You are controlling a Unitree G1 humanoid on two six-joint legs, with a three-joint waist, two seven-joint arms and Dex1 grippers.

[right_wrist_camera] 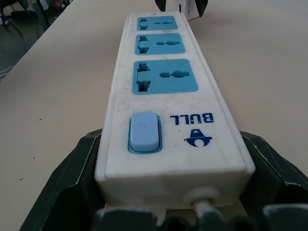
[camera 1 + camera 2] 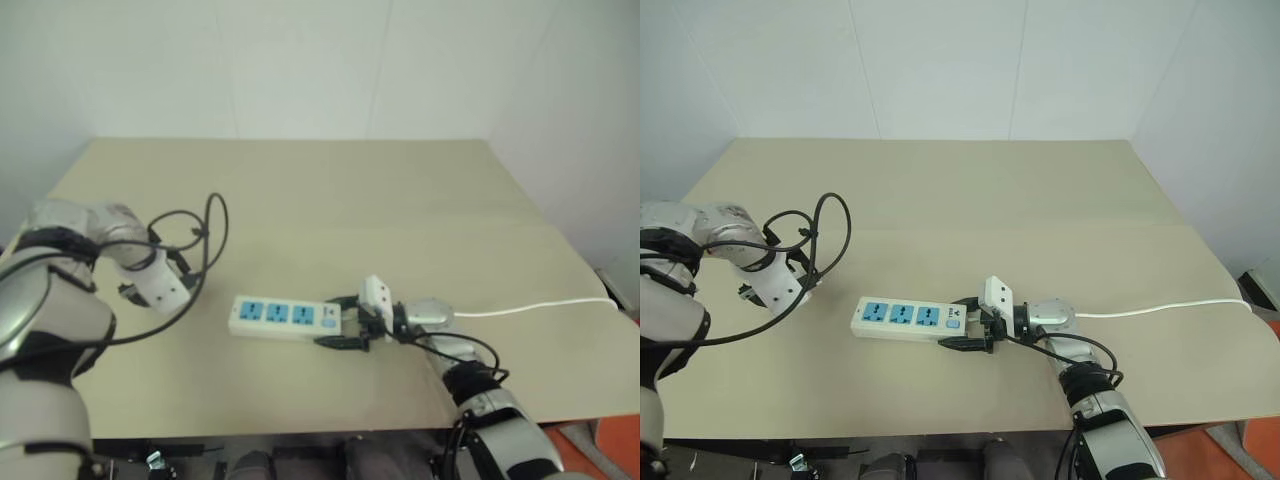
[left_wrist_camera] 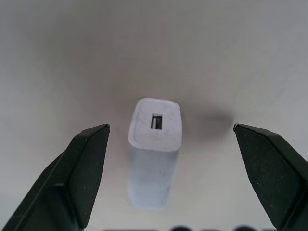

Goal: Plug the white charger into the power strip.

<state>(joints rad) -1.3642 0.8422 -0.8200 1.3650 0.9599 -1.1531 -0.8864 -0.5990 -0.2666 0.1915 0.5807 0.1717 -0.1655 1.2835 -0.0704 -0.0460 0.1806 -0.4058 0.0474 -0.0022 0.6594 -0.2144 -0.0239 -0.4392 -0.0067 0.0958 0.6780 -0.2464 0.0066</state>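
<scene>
The right gripper (image 1: 159,211) reaches in level, its fingers clamped on the switch end of the power strip (image 2: 284,317) lying on the table (image 2: 330,190). The left gripper (image 3: 171,139) points steeply down, fingers spread wide to either side of the upright white charger (image 3: 155,144), not touching it.

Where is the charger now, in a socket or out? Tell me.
Out. The charger stands on the bare table between the open fingers of the left claw; all three sockets on the power strip are empty.
</scene>
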